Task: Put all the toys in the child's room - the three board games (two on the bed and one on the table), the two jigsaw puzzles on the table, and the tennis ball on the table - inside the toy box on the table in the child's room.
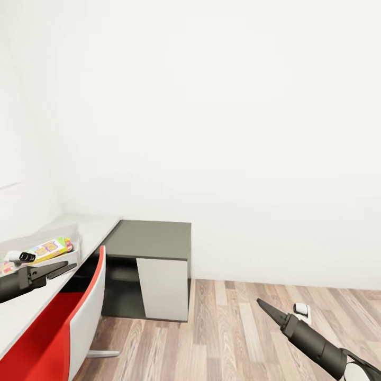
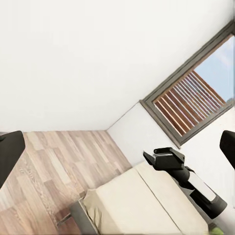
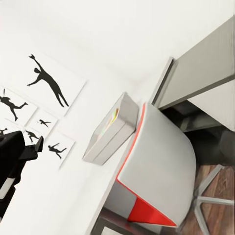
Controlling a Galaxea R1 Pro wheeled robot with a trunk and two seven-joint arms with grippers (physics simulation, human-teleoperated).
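The grey toy box (image 1: 39, 236) stands on the white table (image 1: 32, 304) at the far left of the head view, with a colourful board game (image 1: 50, 247) lying inside it. In the right wrist view the toy box (image 3: 110, 133) shows side-on, a strip of colour at its top. My left gripper (image 1: 71, 267) hovers over the table just in front of the box; its fingers (image 2: 10, 154) stand wide apart, empty. Out over the floor my right gripper (image 1: 259, 301) points toward the desk, open and empty. The other toys are out of view.
A red and white chair (image 1: 79, 317) is pushed against the table. A dark grey desk cabinet (image 1: 153, 264) fills the corner by the white wall. The small white object (image 1: 301, 309) over the wood floor is part of my right arm. The left wrist view shows a bed (image 2: 142, 200) and window (image 2: 191, 103).
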